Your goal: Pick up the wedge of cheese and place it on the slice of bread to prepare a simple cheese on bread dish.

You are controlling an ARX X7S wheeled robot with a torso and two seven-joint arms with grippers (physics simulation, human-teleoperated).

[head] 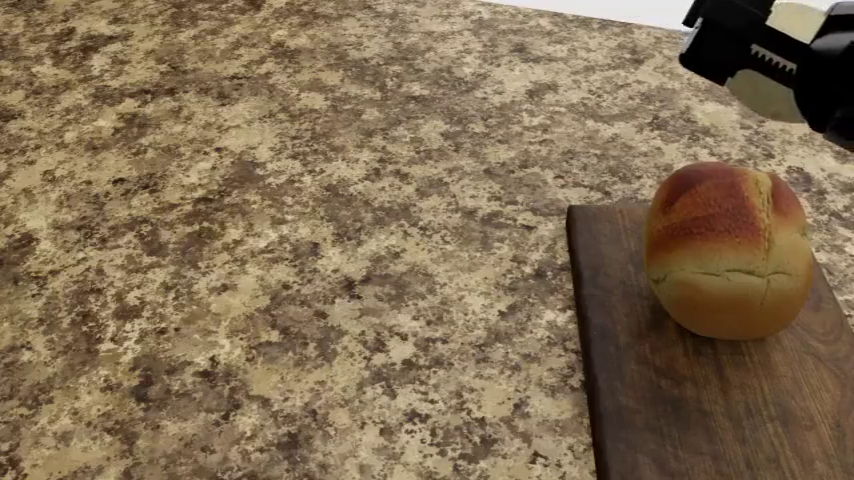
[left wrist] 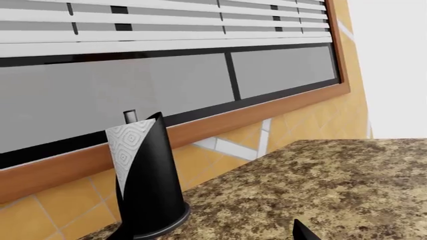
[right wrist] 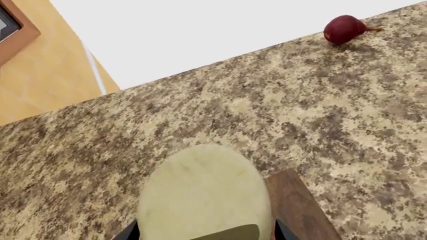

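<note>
cheese point(right wrist: 203, 192): pale, gripped aloft | bread point(head: 729, 250): golden, on board

Little of the robot shows. The right gripper point(head: 781, 50) is matte black and blocky, with squared housing edges and a short row of pale teeth along one finger's inner face. From its own wrist camera only two dark finger tips show. Of the left gripper point(left wrist: 303, 231), one black pointed tip is visible.
</note>
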